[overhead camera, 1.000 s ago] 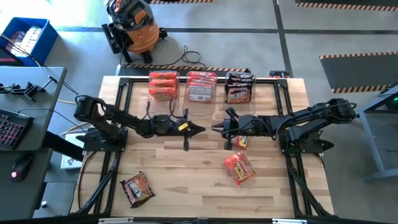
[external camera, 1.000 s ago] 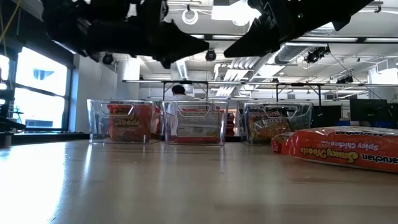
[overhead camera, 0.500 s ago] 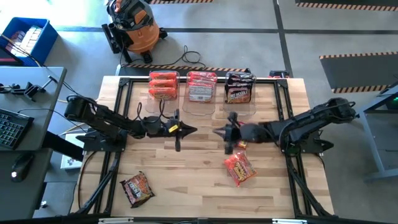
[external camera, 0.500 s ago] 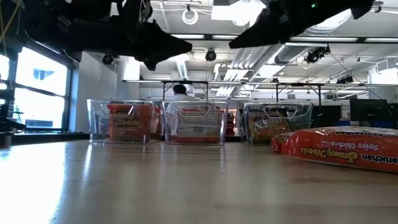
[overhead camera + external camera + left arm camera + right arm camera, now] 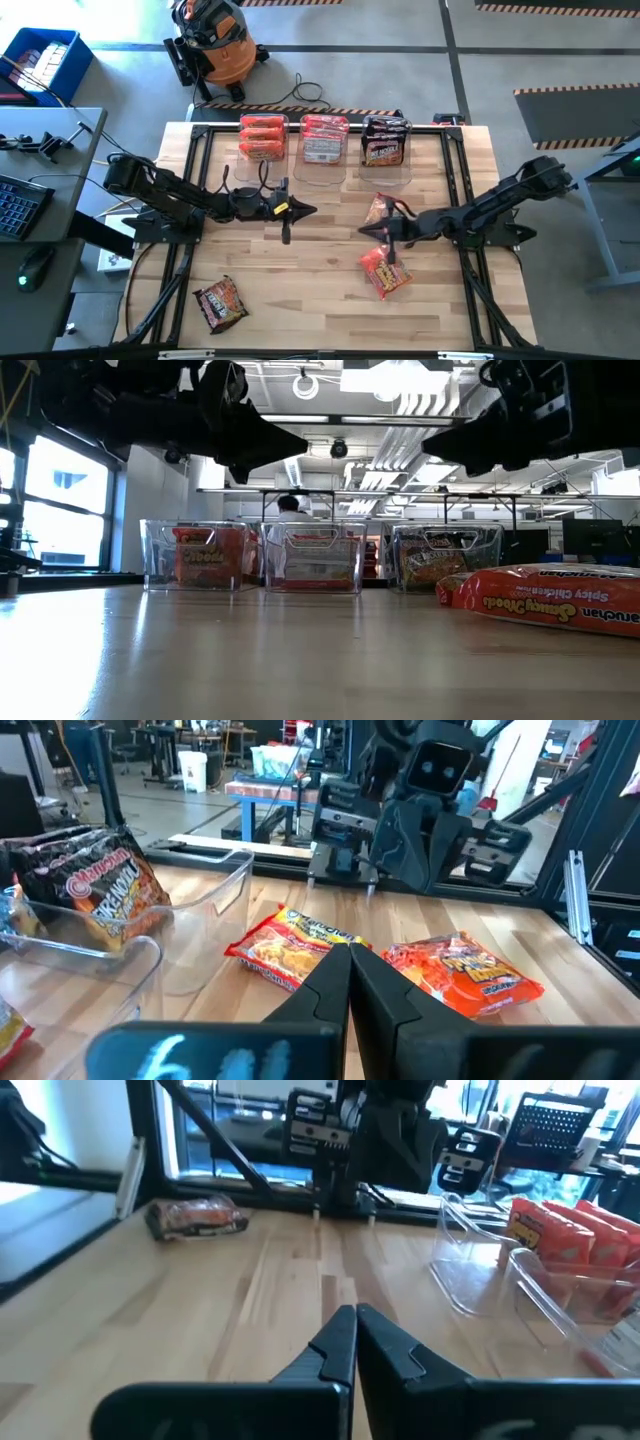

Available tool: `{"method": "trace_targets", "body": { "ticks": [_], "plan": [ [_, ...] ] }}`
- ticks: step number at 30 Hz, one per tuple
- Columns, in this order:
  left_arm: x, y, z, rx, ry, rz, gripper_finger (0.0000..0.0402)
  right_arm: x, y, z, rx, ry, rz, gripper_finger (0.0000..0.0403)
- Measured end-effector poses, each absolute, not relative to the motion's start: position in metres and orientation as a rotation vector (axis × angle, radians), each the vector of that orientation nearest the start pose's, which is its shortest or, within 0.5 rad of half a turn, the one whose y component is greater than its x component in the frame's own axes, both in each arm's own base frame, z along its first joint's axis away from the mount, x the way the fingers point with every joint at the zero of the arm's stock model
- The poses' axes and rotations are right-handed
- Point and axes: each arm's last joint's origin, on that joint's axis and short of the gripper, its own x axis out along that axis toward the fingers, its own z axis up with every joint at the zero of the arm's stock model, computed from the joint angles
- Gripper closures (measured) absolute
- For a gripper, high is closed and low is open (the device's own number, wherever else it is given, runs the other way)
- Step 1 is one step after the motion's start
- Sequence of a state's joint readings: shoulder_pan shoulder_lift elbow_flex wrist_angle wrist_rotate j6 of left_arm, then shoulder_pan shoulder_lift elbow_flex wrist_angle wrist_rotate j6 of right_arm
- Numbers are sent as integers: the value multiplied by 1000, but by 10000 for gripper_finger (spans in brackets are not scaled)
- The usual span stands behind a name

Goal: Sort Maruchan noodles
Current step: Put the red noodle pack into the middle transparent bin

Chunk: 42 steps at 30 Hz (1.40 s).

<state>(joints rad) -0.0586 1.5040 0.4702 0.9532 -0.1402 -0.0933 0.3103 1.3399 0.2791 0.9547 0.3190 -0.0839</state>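
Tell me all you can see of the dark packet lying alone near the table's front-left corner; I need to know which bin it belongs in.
The dark packet is a small, flat, crinkly plastic ramen pack, dark brown to black with orange-red print. It lies flat and skewed on the bare wooden table, near the front-left corner, apart from every other packet and both arms. Nothing touches it but the tabletop. Its colours resemble the dark packs standing in the rightmost clear bin.

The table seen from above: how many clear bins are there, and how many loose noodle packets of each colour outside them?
Clear bins: 3
Orange-red loose packet: 1
Yellow-orange loose packet: 1
Dark loose packet: 1
Total: 6
The packets inside the bins overlap too much to count.
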Motion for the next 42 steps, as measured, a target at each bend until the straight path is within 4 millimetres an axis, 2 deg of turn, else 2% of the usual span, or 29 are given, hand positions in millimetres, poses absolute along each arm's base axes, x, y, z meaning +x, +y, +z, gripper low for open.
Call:
{"method": "trace_targets", "body": {
  "ticks": [7, 15, 18, 21, 26, 30, 36, 42],
  "plan": [
    [275, -12, 179, -65, 78, 86, 401, 212, 59, 165, -108, 98, 3, 402],
    [275, -12, 179, -43, 79, 88, 401, 212, 59, 185, -141, 118, -38, 402],
    [275, -12, 179, -42, 82, 88, 401, 207, 62, 190, -203, 182, -48, 394],
    [275, -12, 179, -42, 83, 86, 401, 201, 60, 191, -206, 289, -160, 380],
    [277, -13, 181, -64, 82, 83, 401, 190, 48, 175, -71, 573, -358, 372],
    [286, -19, 183, -33, 114, 62, 401, 184, 45, 160, -10, 740, -455, 371],
    [306, -31, 182, 60, 175, 24, 401, 182, 42, 143, -2, 859, -535, 371],
    [319, -35, 182, 79, 172, 18, 401, 186, 44, 129, 53, 926, -543, 371]
  ]
}}
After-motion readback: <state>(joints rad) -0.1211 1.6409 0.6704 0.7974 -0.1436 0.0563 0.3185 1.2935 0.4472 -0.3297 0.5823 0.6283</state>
